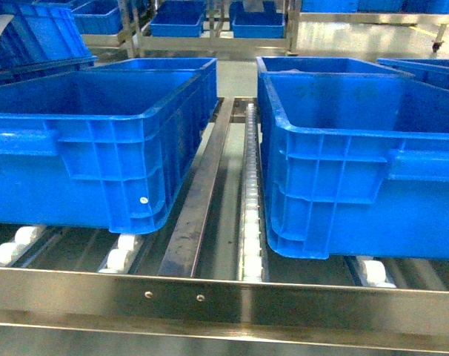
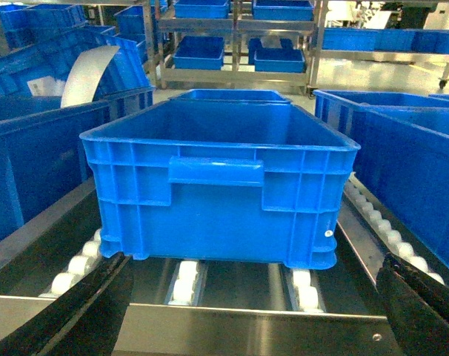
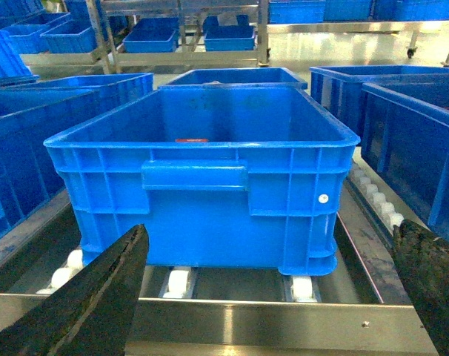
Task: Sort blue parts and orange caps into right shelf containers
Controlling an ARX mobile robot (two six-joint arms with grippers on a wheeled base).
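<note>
Two right shelf containers (image 1: 358,156) and (image 1: 98,141) side by side on the shelf (image 1: 224,300) roller tracks behind its riveted rail; left gripper (image 2: 254,311) and right gripper (image 3: 273,297) each spread wide, holding nothing, before a bin; no blue parts visible, but a small orange-red piece shows inside the bin before the right gripper.

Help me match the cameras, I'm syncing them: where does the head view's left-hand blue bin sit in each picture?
Head: the left-hand bin fills the left half, with a white dot at its lower right corner.
Left wrist: centre, end-on, same low dot.
Right wrist: probably the bin cut off at the left edge; I can't confirm it.
Shared landmark: the riveted front rail along the bottom of every view.
</note>
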